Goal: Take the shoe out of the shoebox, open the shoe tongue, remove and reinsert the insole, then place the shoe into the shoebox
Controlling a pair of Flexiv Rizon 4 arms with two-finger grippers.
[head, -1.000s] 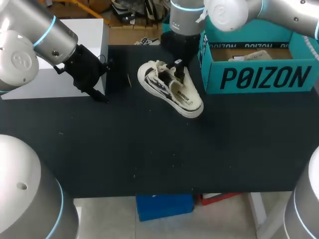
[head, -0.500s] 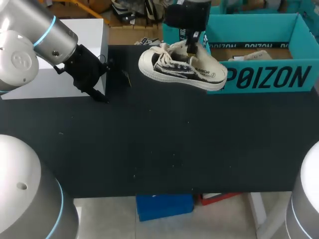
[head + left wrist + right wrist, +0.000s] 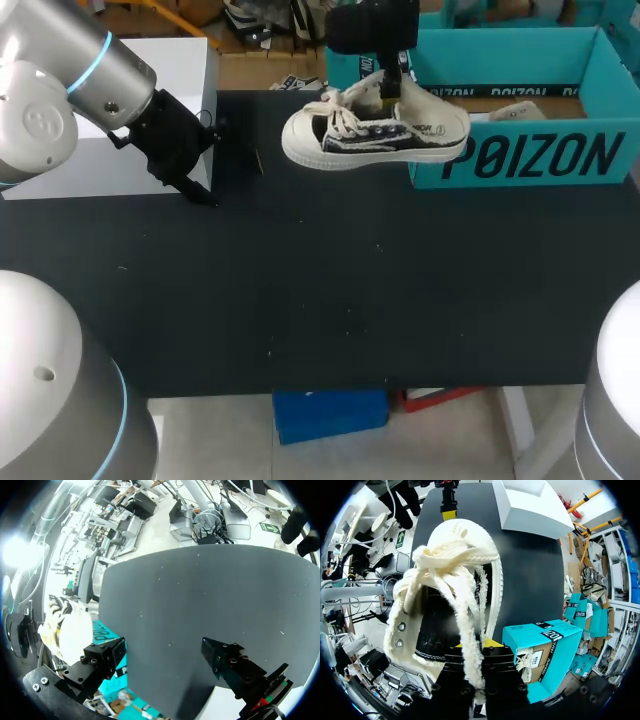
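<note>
Right arm is entering from the desk's far right. The right pincer (image 3: 390, 88) is clenching the shoe (image 3: 375, 135) at its collar and holding it clear of the desk (image 3: 300, 300). The shoe is hanging sole down and nearly level, with its toe pointing toward the desk's left edge. Seen from above, its heel is overlapping the near left corner of the shoebox (image 3: 525, 158). From the right wrist the shoebox is showing beside the shoe and apart from it. The shoe's white laces (image 3: 452, 560) are lying bunched over the tongue, with one frayed strand trailing down across the pincer's black body.

The shoebox, teal and open at the top, is standing at the desk's far right corner. A pale item (image 3: 515, 110) is lying inside it, too indistinct to identify.

Left arm is entering from the left. The left pincer (image 3: 195, 188) is sitting well above the desk near the far left corner, just in front of a white box (image 3: 185, 60) occupying that corner. This pincer is released: from its own wrist the fingers (image 3: 100, 662) are standing well apart, with only bare desk showing between them. The tips are not touching the desk
</note>
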